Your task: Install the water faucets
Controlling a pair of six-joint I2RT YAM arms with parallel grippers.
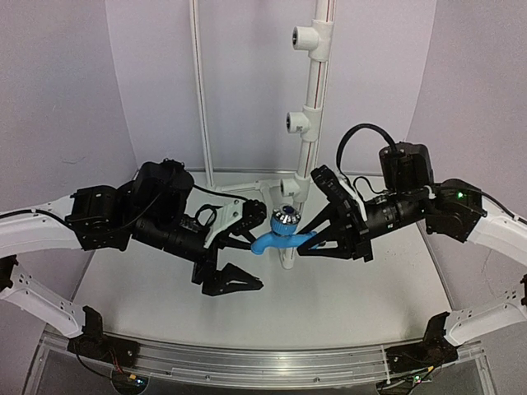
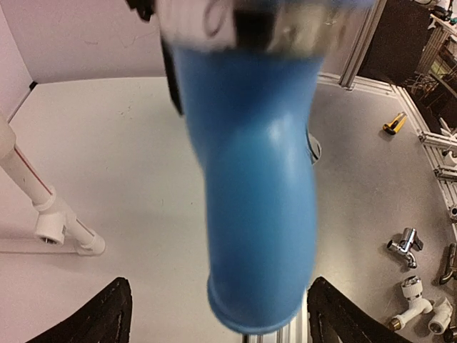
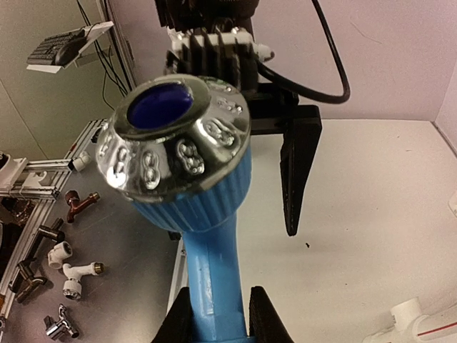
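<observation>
the blue faucet (image 1: 282, 234) hangs above the middle of the table (image 1: 165, 304), just in front of the white pipe riser (image 1: 311, 99) near the far edge. the right gripper (image 1: 317, 239) has its jaws clenched on the faucet body. the left gripper (image 1: 259, 245) has its jaws released, straddling the spout without contact. risk: the smooth, glossy plastic may rotate in this single grasp, meet the lowest tee fitting (image 1: 290, 191) askew and cross-thread. the knob (image 3: 175, 139) is domed, embossed chrome above a ribbed collar.

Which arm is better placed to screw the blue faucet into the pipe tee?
Right, probably: the right pincer grips the blue faucet near the lowest tee; the left pincer is open, not touching it.
</observation>
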